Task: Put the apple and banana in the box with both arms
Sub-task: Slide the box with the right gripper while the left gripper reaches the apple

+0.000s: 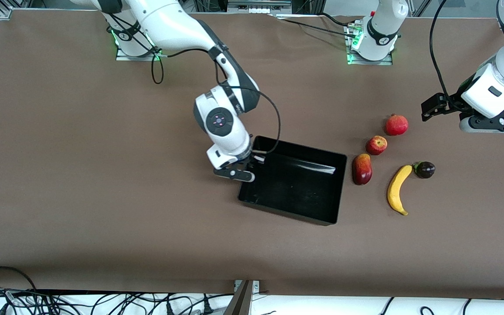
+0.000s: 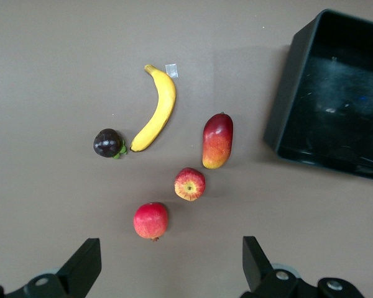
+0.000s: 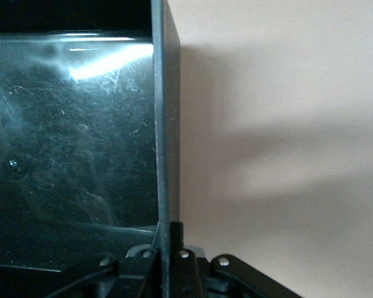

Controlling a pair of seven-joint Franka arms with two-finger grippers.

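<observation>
The black box (image 1: 295,183) lies mid-table and holds nothing. My right gripper (image 1: 248,169) is shut on the box's end wall (image 3: 166,124) toward the right arm's end; its fingers (image 3: 143,261) pinch the rim. The apple (image 1: 376,145) lies beside the box toward the left arm's end. The banana (image 1: 398,189) lies nearer the camera than the apple. My left gripper (image 1: 497,126) hangs open and empty over bare table past the fruits. In the left wrist view it (image 2: 169,249) looks down on the apple (image 2: 189,184), banana (image 2: 156,112) and box (image 2: 286,112).
A pomegranate (image 1: 396,124) lies farther from the camera than the apple. A mango (image 1: 362,169) lies between the box and the banana. A dark mangosteen (image 1: 425,169) touches the banana's tip. Cables trail along the table's near edge.
</observation>
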